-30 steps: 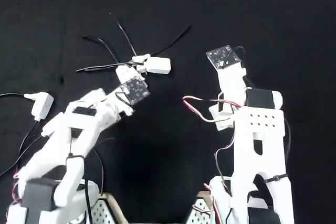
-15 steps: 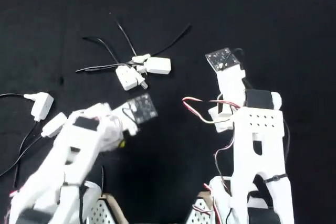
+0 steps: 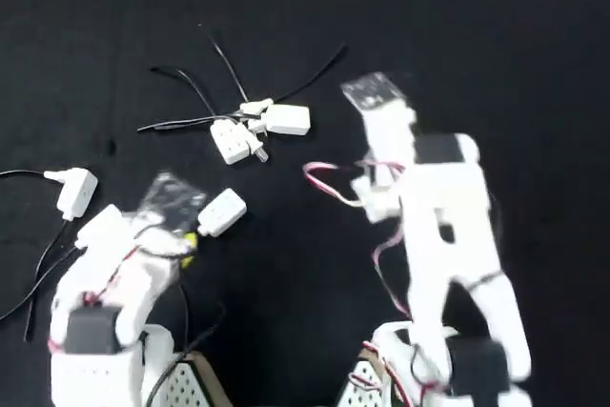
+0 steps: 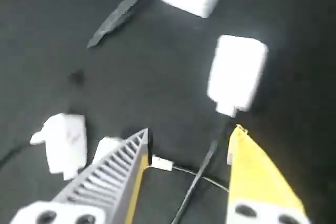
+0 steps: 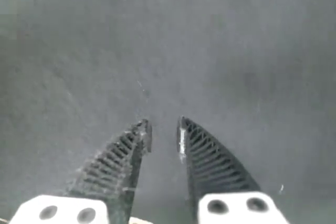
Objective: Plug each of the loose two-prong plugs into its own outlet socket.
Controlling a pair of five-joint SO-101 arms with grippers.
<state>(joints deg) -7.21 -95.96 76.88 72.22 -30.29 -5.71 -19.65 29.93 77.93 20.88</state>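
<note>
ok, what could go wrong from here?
1. A thin cable lies below the fingers of the open left claw, short of the white block; closing now would likely pinch air, not block.
2. The plug cluster sits tangled with black wires; lifting one may drag the rest.

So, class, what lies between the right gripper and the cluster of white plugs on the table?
Just a cable. In the high view, the stretch between the right gripper and the plug cluster is black cloth with the right arm's own red-and-white cable looping over it.
</note>
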